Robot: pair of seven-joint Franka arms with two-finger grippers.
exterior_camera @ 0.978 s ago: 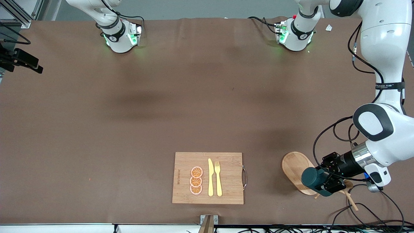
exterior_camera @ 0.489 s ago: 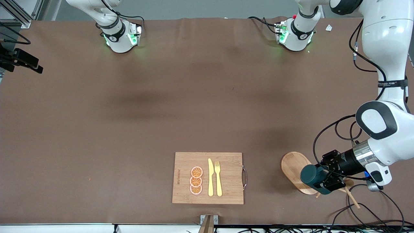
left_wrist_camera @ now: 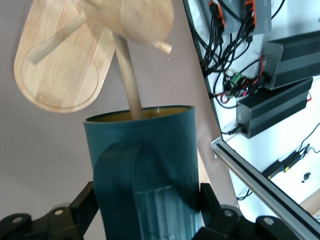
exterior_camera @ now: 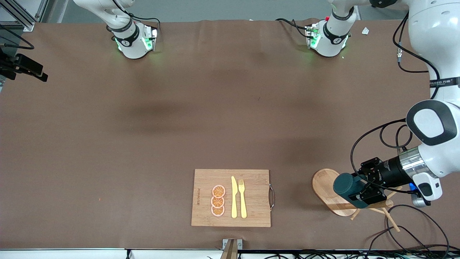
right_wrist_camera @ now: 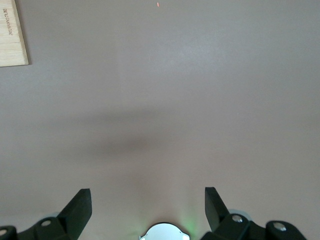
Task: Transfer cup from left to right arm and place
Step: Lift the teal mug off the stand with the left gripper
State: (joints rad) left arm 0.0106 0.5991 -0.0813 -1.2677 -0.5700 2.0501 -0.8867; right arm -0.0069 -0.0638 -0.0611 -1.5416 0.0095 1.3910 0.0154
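The cup [exterior_camera: 345, 185] is dark teal with a side handle and a mustard-yellow inside. My left gripper [exterior_camera: 361, 192] is shut on it and holds it on its side in the air over the oval wooden tray [exterior_camera: 323, 185] at the left arm's end of the table. In the left wrist view the cup [left_wrist_camera: 145, 170] fills the space between the fingers of my left gripper [left_wrist_camera: 145, 212], handle toward the camera. My right gripper [right_wrist_camera: 147, 205] is open and empty above bare brown table; it is at the left edge of the front view.
A wooden stick stand [exterior_camera: 386, 210] stands upright on the tray; its round head [left_wrist_camera: 132, 20] shows past the cup's mouth. A cutting board [exterior_camera: 258, 180] with orange slices, a knife and a fork lies mid-table near the front edge. Cables trail at the left arm's end.
My left gripper has moved a little away from the table's front edge with the cup in it, and the left arm's elbow has swung outward. The right arm has not moved.
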